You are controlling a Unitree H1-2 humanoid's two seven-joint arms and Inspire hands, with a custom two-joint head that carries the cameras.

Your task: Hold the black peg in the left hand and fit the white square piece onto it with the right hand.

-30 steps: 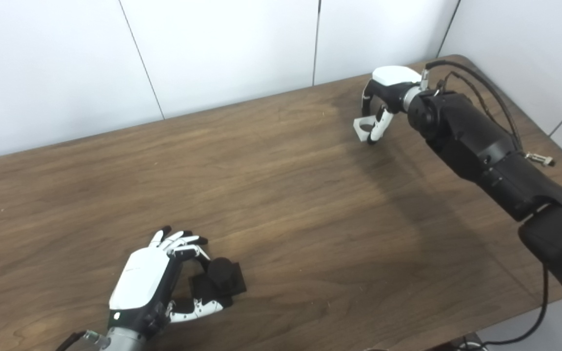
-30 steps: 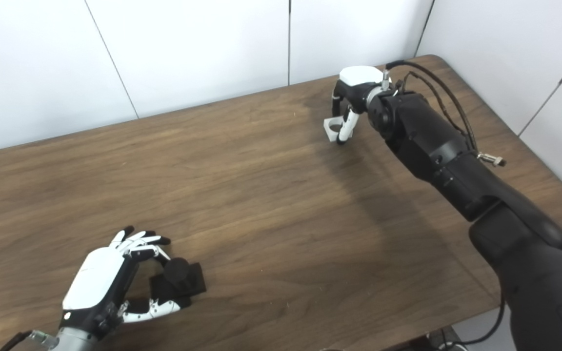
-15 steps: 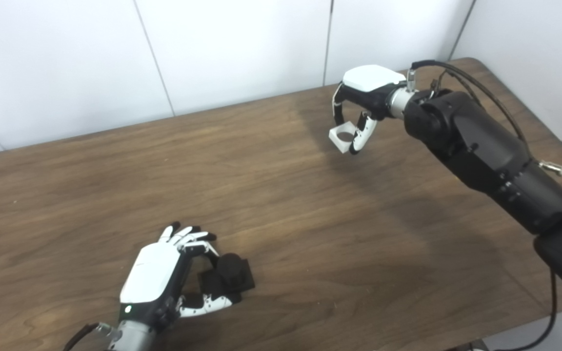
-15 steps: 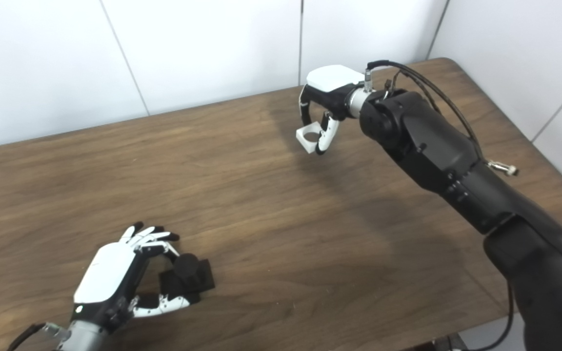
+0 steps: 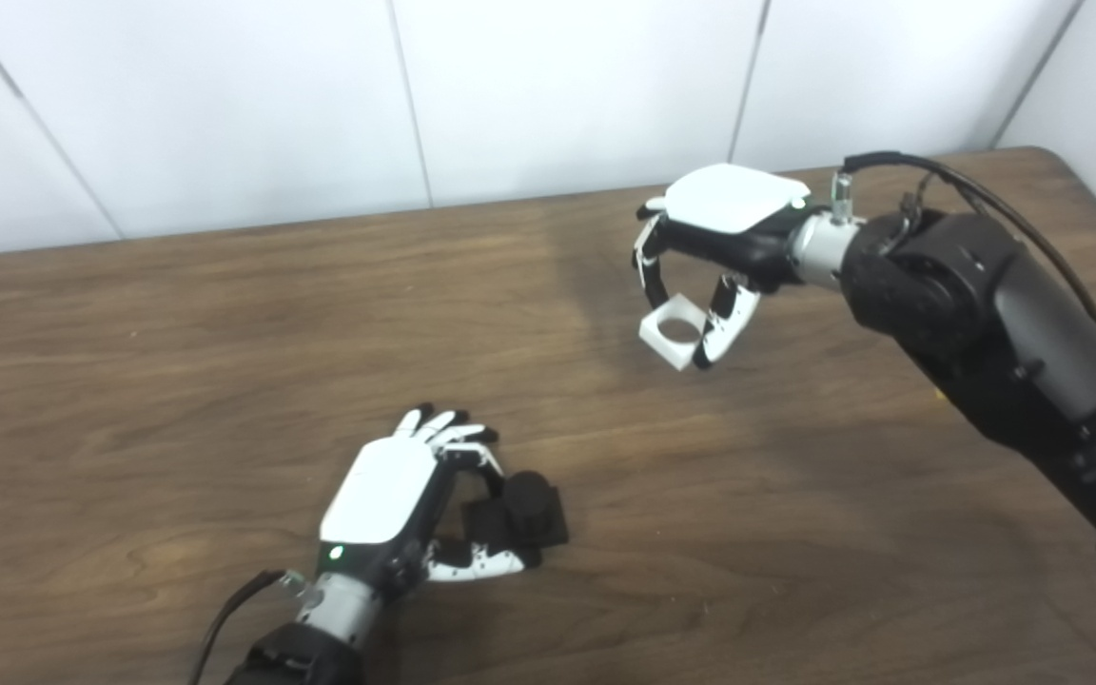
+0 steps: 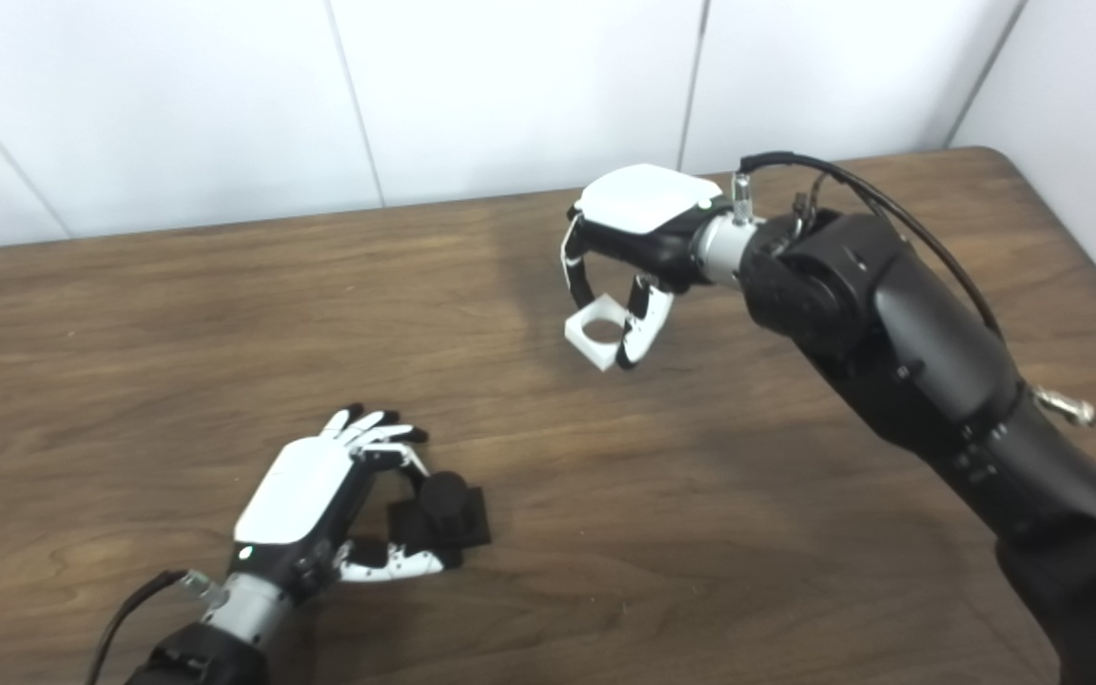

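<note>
Lettering shows nowhere. Left hand (image 5: 396,499) pinches the black peg (image 5: 521,509), its base partly hidden by fingers. At 1 o'clock, right hand (image 5: 714,224) pinches the white square piece (image 5: 674,330).

The dark brown wood-grain table (image 5: 177,362) looks smooth with a dull sheen. The white square plastic piece (image 5: 673,330) and the black peg (image 5: 521,509) both look matt.
</note>
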